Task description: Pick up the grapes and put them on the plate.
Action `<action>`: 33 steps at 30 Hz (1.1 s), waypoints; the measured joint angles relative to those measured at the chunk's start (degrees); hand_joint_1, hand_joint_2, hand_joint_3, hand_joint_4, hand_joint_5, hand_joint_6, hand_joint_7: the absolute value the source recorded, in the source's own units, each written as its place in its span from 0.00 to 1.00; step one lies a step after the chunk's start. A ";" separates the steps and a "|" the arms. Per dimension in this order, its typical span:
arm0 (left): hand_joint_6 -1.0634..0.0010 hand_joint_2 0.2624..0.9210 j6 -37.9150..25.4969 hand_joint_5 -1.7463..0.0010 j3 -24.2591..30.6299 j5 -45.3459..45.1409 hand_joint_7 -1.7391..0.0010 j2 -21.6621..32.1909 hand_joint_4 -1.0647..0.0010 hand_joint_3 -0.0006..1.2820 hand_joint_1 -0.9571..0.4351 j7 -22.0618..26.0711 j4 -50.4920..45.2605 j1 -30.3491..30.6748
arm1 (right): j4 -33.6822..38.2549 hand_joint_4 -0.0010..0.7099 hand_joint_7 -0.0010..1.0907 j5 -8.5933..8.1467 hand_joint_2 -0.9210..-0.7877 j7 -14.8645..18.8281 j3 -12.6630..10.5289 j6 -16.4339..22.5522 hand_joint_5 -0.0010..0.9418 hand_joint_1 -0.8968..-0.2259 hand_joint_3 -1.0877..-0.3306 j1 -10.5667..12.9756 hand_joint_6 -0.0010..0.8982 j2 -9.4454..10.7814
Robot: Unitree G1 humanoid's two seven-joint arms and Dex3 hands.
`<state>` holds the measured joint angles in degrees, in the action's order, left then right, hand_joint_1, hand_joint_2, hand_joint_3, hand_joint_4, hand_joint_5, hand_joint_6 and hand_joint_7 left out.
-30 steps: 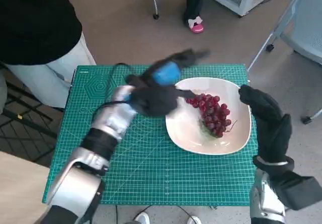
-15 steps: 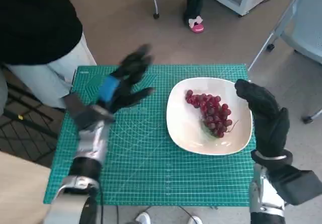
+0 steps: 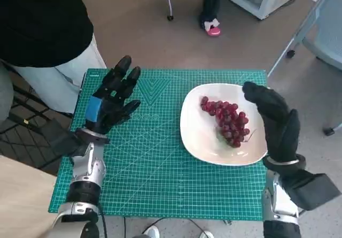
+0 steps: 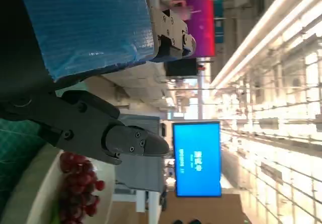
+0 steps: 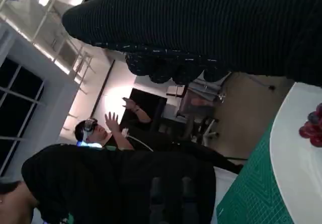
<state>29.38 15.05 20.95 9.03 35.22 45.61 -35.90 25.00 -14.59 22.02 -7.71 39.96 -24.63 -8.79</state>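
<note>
Fingers spread and empty, our left hand (image 3: 109, 105) hangs over the left side of the green mat (image 3: 155, 179). Farther right, the grapes (image 3: 227, 120) lie on the white plate (image 3: 200, 139). Our right hand (image 3: 272, 121) (gloved) holds nothing at the plate's right edge, fingers loosely bent.

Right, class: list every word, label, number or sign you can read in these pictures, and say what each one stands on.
Blue screen in the left wrist view: white characters, turned sideways and too small to read.
Magenta panel behind it: no legible text.
Green cutting mat: printed grid lines and a small mark near its far-left corner, too blurred to read.
Plate and grapes: no text.
</note>
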 measured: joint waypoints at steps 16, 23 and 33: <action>0.66 1.00 -0.03 1.00 -0.75 -0.22 0.99 -0.70 0.69 0.15 0.45 1.45 -0.88 1.04 | 2.50 0.52 0.17 -1.99 0.00 3.87 -0.18 -0.01 0.00 0.43 0.26 -2.57 0.17 -0.07; 0.66 1.00 0.28 1.00 -0.75 -0.31 0.99 -0.72 0.69 0.16 0.45 1.55 -0.90 1.38 | 2.76 0.52 0.18 -2.18 0.00 4.52 -0.42 -0.01 0.00 0.43 0.26 -3.35 0.16 -0.11; 0.63 1.00 1.16 1.00 -0.84 -0.49 0.99 -1.39 0.70 0.16 0.46 1.34 -1.18 2.02 | 2.74 0.52 0.20 -2.62 0.00 5.14 -0.81 -0.01 0.00 0.42 0.27 -3.47 0.15 -0.16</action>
<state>30.55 14.21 20.45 7.65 36.56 44.43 -33.88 27.74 -17.21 27.16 -8.53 39.95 -28.09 -8.96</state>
